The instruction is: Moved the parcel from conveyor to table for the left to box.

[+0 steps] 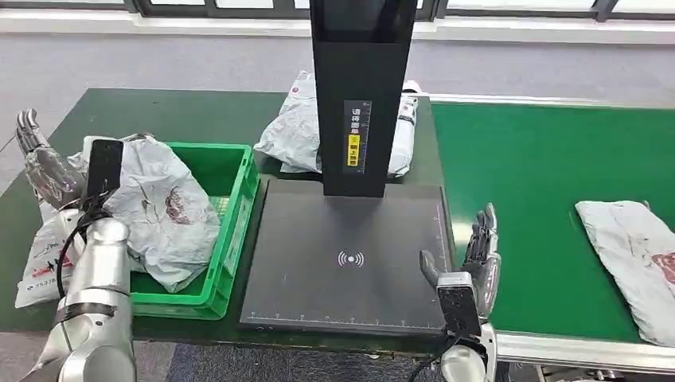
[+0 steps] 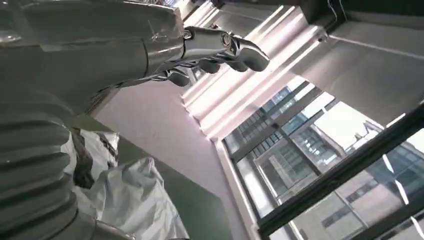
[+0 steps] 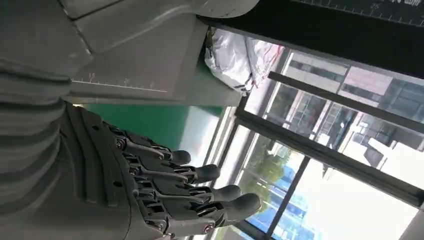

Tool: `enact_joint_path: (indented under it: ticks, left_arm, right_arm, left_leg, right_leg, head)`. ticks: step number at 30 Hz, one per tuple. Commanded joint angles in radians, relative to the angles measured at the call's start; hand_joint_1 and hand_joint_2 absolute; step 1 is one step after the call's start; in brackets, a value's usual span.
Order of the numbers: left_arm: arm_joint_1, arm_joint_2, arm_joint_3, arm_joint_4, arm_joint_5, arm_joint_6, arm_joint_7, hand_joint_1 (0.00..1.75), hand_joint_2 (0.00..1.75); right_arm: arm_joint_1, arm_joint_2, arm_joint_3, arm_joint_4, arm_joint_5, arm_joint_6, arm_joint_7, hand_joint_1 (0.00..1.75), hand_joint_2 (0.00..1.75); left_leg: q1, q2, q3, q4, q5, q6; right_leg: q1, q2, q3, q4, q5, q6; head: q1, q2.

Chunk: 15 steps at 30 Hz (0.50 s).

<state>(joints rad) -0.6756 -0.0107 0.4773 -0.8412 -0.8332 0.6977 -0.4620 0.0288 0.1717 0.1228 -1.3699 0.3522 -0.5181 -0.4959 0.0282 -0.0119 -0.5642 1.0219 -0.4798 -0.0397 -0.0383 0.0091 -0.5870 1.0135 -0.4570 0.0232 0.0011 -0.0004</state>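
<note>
On the green conveyor (image 1: 549,199) at the right of the head view lies a flat, crinkled grey plastic parcel (image 1: 633,259), well apart from both hands. Beside the belt, a dark matte scanner plate (image 1: 318,270) with ruler marks along its edges sits on the desk (image 1: 199,111), and a black upright column (image 1: 362,87) rises from its far edge. Behind the column rests a rumpled grey bag (image 1: 290,131). A green ribbed plastic crate (image 1: 231,231) stands to the plate's left, with a puffy grey bag (image 1: 163,211) slumped over its near-left side. The left robot hand (image 1: 44,163) is raised at the desk's left edge, fingers apart, holding nothing. The right robot hand (image 1: 477,255) stands upright between plate and belt, fingers spread and empty.

From the left wrist, shiny metal fingers (image 2: 225,50) reach out straight with nothing in them, above wrinkled grey bags (image 2: 135,200).

From the right wrist, dark jointed fingers (image 3: 200,195) are fanned apart, bare, near the plate's grey edge (image 3: 125,75).
</note>
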Motion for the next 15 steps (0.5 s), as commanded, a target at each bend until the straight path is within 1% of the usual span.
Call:
enact_joint_path:
  ticks: [1,2,4,5,6,7,8,9,10,12,13,15]
  left_arm:
    - [0.074,-0.027,-0.208,-0.117,0.219,-0.057,0.033,0.00,1.75]
    - [0.092,-0.026,-0.278,-0.135,0.272,-0.108,0.053,0.00,1.75]
    - [0.139,-0.054,-0.384,-0.188,0.455,-0.322,0.023,0.00,1.75]
    - [0.166,-0.063,-0.432,-0.204,0.501,-0.390,0.021,0.00,1.75]
    - [0.192,-0.065,-0.474,-0.222,0.538,-0.377,0.012,0.00,1.75]
    - [0.204,-0.063,-0.498,-0.229,0.551,-0.357,0.010,0.00,1.75]
    - [0.210,-0.055,-0.513,-0.233,0.566,-0.357,0.009,0.00,1.75]
    - [0.238,-0.061,-0.540,-0.252,0.620,-0.419,0.007,0.00,1.75]
    - [0.269,-0.081,-0.562,-0.253,0.699,-0.532,0.031,0.00,1.75]
    - [0.305,-0.118,-0.576,-0.240,0.688,-0.546,0.011,0.00,1.75]
    - [0.322,-0.133,-0.628,-0.204,0.684,-0.554,0.006,0.00,1.75]
    - [0.321,-0.138,-0.650,-0.180,0.693,-0.529,-0.015,0.00,1.75]
  right_arm:
    - [-0.046,-0.025,0.063,0.065,-0.036,0.070,0.005,0.00,1.75]
    - [-0.053,-0.026,0.061,0.080,-0.036,0.077,0.017,0.00,1.75]
    - [-0.080,-0.034,0.063,0.132,-0.009,0.076,0.032,0.00,1.75]
    - [-0.097,-0.039,0.066,0.162,0.014,0.065,0.040,0.00,1.75]
    - [-0.112,-0.041,0.064,0.185,0.013,0.073,0.038,0.00,1.75]
    - [-0.120,-0.040,0.059,0.198,0.013,0.074,0.033,0.00,1.75]
    - [-0.122,-0.040,0.058,0.201,0.013,0.077,0.030,0.00,1.75]
    - [-0.135,-0.041,0.055,0.222,0.020,0.054,0.027,0.00,1.75]
    - [-0.155,-0.042,0.056,0.247,0.022,0.050,0.029,0.00,1.75]
    - [-0.185,-0.035,0.052,0.278,0.021,0.053,0.030,0.00,1.75]
    - [-0.206,-0.029,0.053,0.297,0.010,0.061,0.030,0.00,1.75]
    - [-0.213,-0.026,0.057,0.301,0.008,0.057,0.031,0.00,1.75]
  left_leg:
    - [0.000,0.000,-0.001,-0.001,0.001,0.002]
    - [0.000,0.000,-0.001,-0.002,0.002,0.003]
    - [0.001,-0.001,-0.001,-0.001,0.002,0.003]
    - [0.000,-0.002,-0.001,-0.001,0.001,0.002]
    - [0.001,-0.003,-0.001,-0.002,0.002,0.004]
    - [0.000,-0.001,0.000,-0.002,0.002,0.003]
    - [0.000,-0.002,0.001,-0.002,0.002,0.003]
    - [0.000,-0.003,0.000,-0.002,0.002,0.003]
    - [0.000,-0.002,-0.001,-0.001,0.001,0.003]
    - [-0.001,0.000,0.000,-0.002,0.001,0.004]
    - [-0.001,0.001,0.001,-0.001,0.000,0.003]
    - [-0.002,0.002,0.001,-0.001,0.000,0.003]
  right_leg:
    - [0.001,-0.001,0.000,-0.001,0.001,-0.002]
    - [0.001,-0.002,0.000,-0.003,0.002,-0.003]
    - [0.002,-0.003,0.000,-0.003,0.002,-0.003]
    - [0.001,-0.003,0.000,-0.002,0.001,-0.002]
    - [0.001,-0.005,0.001,-0.004,0.002,-0.003]
    - [0.000,-0.003,0.001,-0.003,0.001,-0.002]
    - [0.001,-0.004,0.002,-0.005,0.002,-0.002]
    - [0.000,-0.005,0.002,-0.004,0.002,-0.002]
    - [0.000,-0.004,0.001,-0.002,0.001,-0.002]
    - [0.000,-0.002,0.002,-0.004,0.002,-0.002]
    - [-0.001,-0.001,0.001,-0.003,0.001,-0.002]
    - [-0.002,0.000,0.001,-0.002,0.001,-0.001]
  head:
    - [0.000,0.000]
    - [0.000,0.000]
    - [0.000,0.000]
    - [0.000,0.000]
    - [0.000,0.000]
    - [0.000,0.000]
    - [0.000,0.000]
    - [0.000,0.000]
    - [0.000,0.000]
    - [0.000,0.000]
    - [0.000,0.000]
    - [-0.001,0.000]
